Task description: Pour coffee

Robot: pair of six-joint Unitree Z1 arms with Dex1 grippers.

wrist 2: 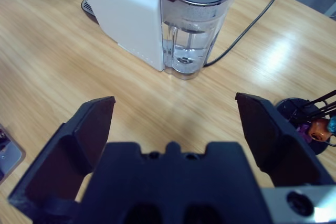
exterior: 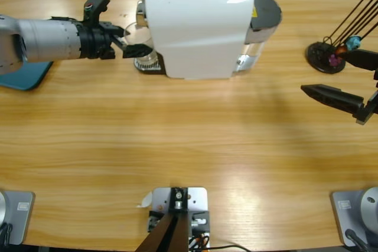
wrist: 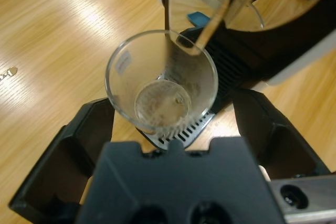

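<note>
Closest under the high camera runs the bare wooden desk (exterior: pixel 195 140), with everything else set along its far side. At far left a blue mat (exterior: pixel 23 78) lies at the edge, partly under the left arm (exterior: pixel 41 39), which reaches in from that side toward the coffee machine (exterior: pixel 195 28). Its left pincer (exterior: pixel 137 48) is spread wide around a clear glass (wrist: pixel 161 80), one jaw on each side, neither one clearly touching it. The glass stands upright on the machine's black drip grille (wrist: pixel 181 129), right under the spout (wrist: pixel 197 38), and holds only a thin film at the bottom. To the right of the white body, the machine's clear water tank (wrist 2: pixel 194 30) is partly filled, with a dark lid on top and a black cord (wrist 2: pixel 247 27) trailing off behind it. Further right, well apart from the machine, the right pincer (exterior: pixel 331 95) hangs over bare wood with its jaws wide and nothing between them. Just beyond it sits a round black stand (exterior: pixel 326 57) with thin rods (exterior: pixel 354 16) and small coloured bits.
</note>
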